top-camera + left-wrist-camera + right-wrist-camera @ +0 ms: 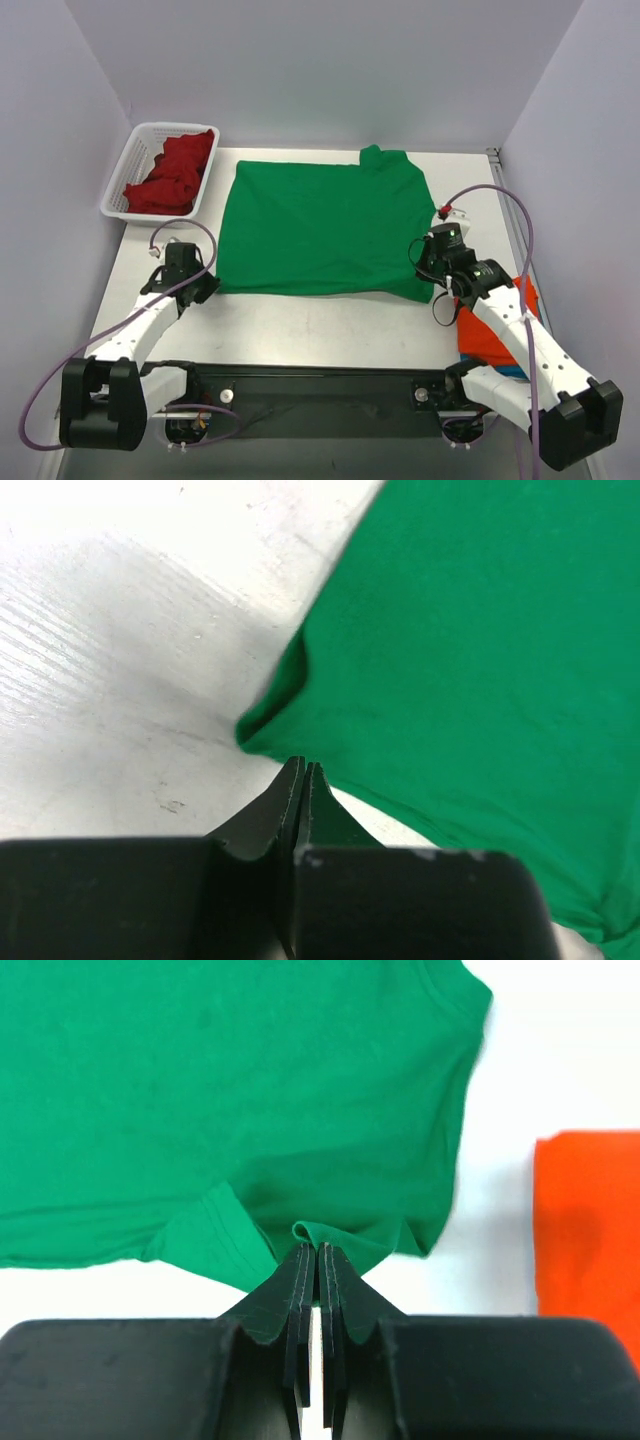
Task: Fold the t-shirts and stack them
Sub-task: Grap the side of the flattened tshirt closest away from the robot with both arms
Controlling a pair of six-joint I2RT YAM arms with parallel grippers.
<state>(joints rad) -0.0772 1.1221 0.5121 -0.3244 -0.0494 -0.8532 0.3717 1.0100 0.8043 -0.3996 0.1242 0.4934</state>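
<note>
Green shirt (325,225): spread flat at the centre of the desk (300,320), one sleeve pointing to the far side.
Left fingers (292,790): pressed together on the hem at the green shirt's near left corner, cloth slightly curled there.
Right fingers (303,1270): clamped on a small raised pinch of cloth at the near right corner, beside the folded-over sleeve hem.
Dark red shirt (175,170): crumpled in the white basket (150,128) at the far left.
Orange shirt (490,335): folded at the near right, partly under the right arm, with a strip of blue cloth (510,370) at its near edge.
</note>
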